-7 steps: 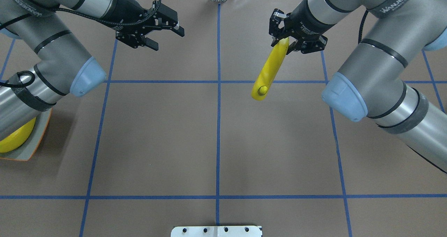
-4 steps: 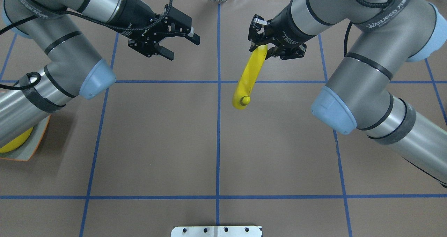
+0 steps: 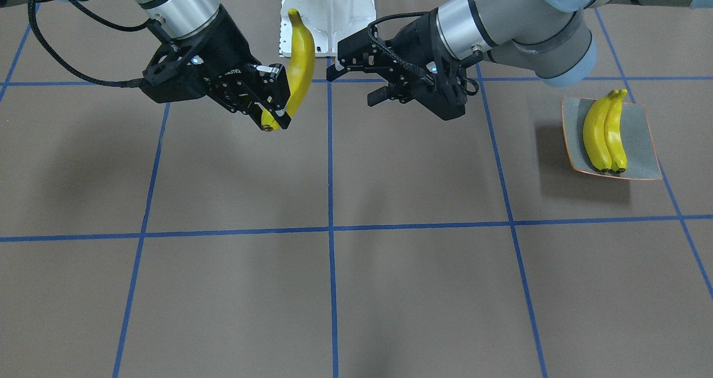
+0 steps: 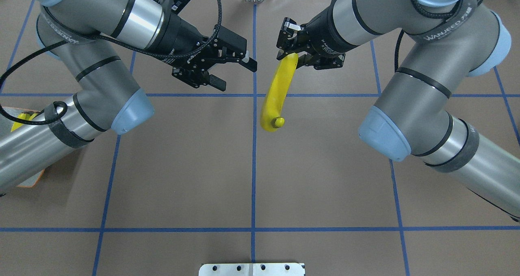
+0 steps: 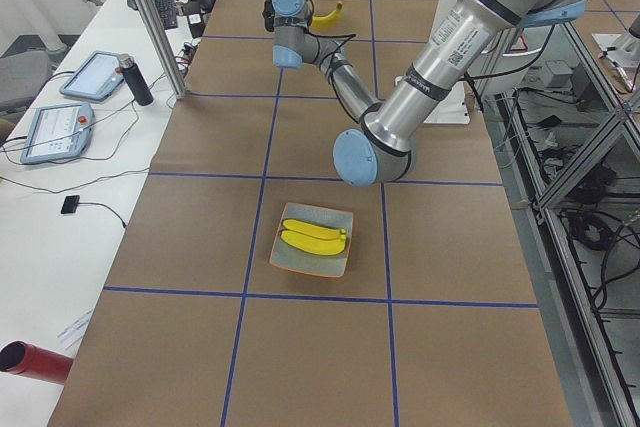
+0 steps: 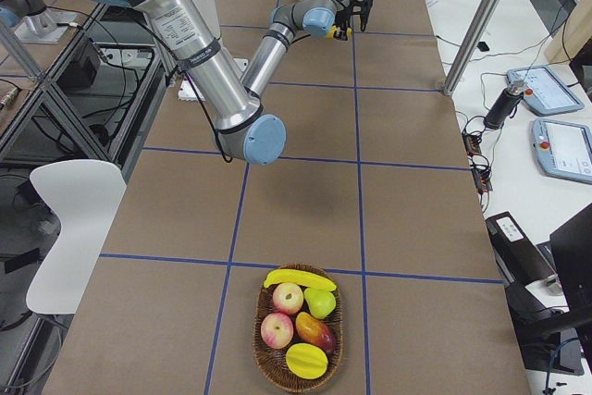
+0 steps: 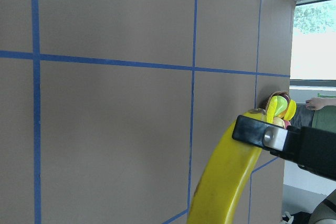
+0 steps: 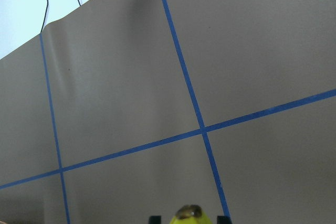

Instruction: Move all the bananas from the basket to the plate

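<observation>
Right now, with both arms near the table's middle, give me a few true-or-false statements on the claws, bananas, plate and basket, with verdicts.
1. The right claw grips a banana by one end. True.
2. The left claw is shut on a banana. False: it is open and empty, beside the gripped banana.
3. Three bananas lie on the plate. False: two bananas lie there, side by side.
4. The basket holds one banana among other fruit. True.
</observation>
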{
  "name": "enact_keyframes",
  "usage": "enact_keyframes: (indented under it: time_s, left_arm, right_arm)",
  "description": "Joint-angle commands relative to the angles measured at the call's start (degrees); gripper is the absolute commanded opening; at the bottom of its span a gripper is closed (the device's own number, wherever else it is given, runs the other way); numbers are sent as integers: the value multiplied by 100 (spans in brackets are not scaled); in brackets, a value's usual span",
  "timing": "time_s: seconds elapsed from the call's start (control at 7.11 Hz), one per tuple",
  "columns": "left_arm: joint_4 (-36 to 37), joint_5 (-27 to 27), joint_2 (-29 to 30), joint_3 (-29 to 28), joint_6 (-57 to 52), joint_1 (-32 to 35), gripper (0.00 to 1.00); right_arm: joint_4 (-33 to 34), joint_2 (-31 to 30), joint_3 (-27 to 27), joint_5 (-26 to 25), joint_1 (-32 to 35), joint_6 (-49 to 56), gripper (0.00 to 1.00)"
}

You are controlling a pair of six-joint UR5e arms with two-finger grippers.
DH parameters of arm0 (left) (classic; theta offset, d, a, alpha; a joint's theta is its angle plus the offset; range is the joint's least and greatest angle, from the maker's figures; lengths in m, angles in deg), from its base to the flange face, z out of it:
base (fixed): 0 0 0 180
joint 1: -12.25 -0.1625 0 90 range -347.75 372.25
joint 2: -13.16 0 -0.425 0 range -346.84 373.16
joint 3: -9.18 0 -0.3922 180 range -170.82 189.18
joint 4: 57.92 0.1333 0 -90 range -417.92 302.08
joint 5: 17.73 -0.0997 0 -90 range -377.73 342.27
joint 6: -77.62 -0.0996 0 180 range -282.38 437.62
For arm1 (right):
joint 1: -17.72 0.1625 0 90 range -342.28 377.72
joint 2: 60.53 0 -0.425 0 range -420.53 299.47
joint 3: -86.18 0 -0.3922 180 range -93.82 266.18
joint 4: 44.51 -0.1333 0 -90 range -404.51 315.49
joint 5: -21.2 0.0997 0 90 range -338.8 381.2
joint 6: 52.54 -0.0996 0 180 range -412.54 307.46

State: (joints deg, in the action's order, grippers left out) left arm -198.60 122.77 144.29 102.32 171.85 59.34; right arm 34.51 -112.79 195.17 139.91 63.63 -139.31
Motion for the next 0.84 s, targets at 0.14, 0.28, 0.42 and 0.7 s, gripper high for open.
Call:
enact_keyframes:
  time_s: [0.14, 0.28, 0.42, 0.7]
  left_arm:
    - [-12, -14, 71, -6, 78, -207, 100]
    - [-12, -22, 88, -15, 78, -313, 100]
    - [-12, -153, 88, -15, 78, -444, 100]
    - [-47, -172, 88, -24, 78, -585, 100]
  right_arm:
    - [-238, -4, 0, -5, 6, -7, 0]
    - [-247, -4, 0, 3, 6, 2, 0]
    - [-247, -4, 0, -5, -2, 2, 0]
    - [-247, -4, -26, 3, -2, 19, 0]
